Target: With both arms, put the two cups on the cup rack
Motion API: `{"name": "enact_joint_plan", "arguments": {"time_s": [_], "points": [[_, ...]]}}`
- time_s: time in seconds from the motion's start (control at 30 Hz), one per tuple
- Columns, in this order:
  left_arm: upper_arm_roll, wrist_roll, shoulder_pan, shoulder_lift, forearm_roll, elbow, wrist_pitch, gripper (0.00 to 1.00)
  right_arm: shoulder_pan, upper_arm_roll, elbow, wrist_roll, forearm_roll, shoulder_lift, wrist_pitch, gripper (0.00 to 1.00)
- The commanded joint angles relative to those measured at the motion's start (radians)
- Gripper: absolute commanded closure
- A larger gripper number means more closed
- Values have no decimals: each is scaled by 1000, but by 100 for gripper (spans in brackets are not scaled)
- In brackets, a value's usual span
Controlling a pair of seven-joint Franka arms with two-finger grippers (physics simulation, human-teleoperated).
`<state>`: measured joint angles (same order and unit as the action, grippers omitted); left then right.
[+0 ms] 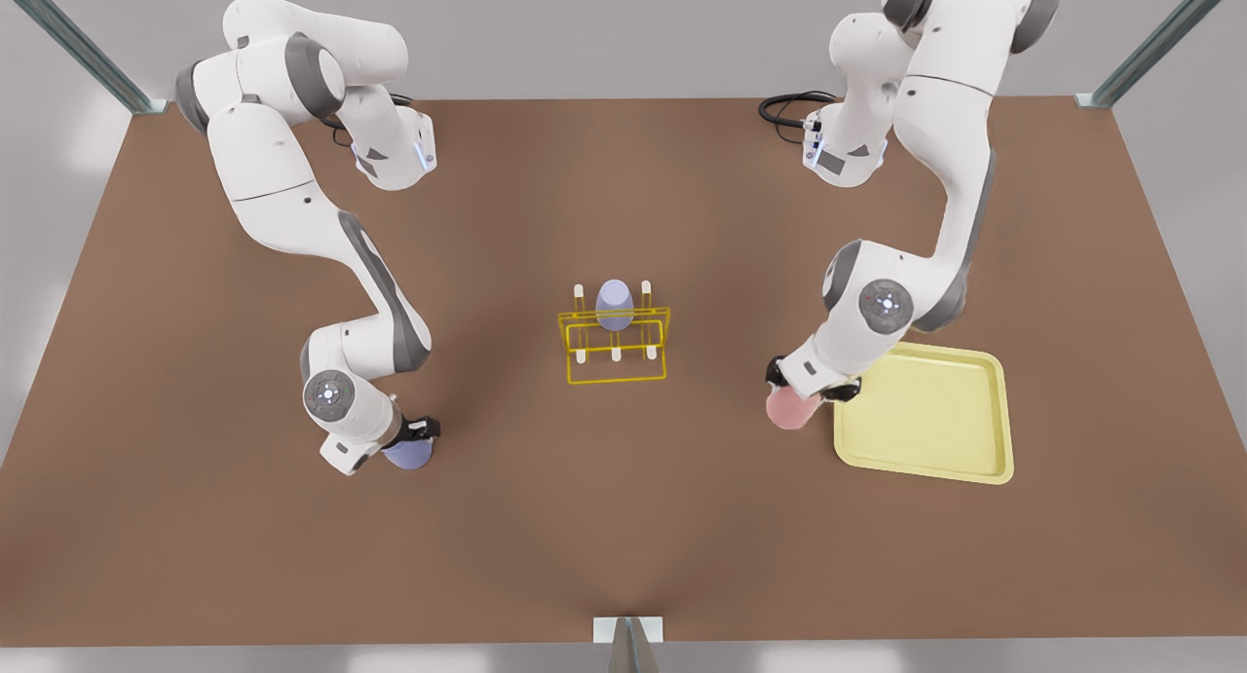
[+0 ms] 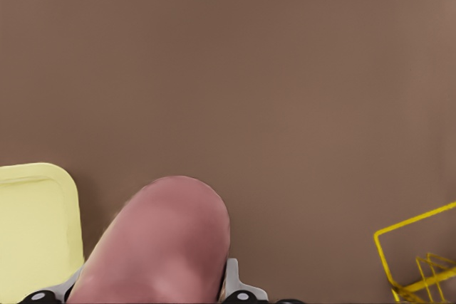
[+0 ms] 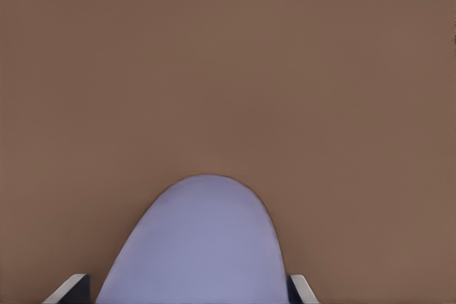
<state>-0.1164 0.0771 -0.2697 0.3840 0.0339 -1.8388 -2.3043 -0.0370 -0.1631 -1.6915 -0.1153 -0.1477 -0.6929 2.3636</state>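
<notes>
- Right gripper [image 1: 414,437], nearest the table's front edge on the front view's left, was clamped on the lavender cup [image 1: 407,453]; in the right wrist view the cup [image 3: 199,243] sat between the fingers [image 3: 71,286], base pointing away.
- Left gripper [image 1: 813,389], at the tray's [image 1: 925,415] near-left corner, pinched the salmon pink cup [image 1: 787,410], seen matte and tapered in the left wrist view [image 2: 157,243].
- Cup rack [image 1: 616,347], mid-table between both arms, lay about equally far from each; another lavender cup [image 1: 615,305] already sat on a back peg.

Right pincer [image 3: 189,293] clamps the lavender cup [image 3: 196,247] over brown table [image 3: 228,69].
</notes>
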Motion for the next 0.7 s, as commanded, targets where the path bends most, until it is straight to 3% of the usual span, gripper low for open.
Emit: {"name": "enact_joint_plan", "arguments": {"time_s": [0.0,0.1,0.2,0.33,0.5,0.67], "points": [[-19,539,-60,18,0,61,172,15,2,0,0,-15,2,0,8,0],[-25,839,-183,81,3,220,282,15,3,0,0,-15,2,1,6,17],[-81,1004,-200,159,9,377,358,15,5,0,1,-15,4,3,6,23],[-118,1023,-210,164,17,400,517,15,6,-1,9,-15,2,10,6,24],[-132,1038,-209,188,24,409,480,15,8,-7,16,-3,2,36,6,24],[-137,1038,-223,213,27,409,444,14,6,-98,10,-3,8,133,-32,24]]}}
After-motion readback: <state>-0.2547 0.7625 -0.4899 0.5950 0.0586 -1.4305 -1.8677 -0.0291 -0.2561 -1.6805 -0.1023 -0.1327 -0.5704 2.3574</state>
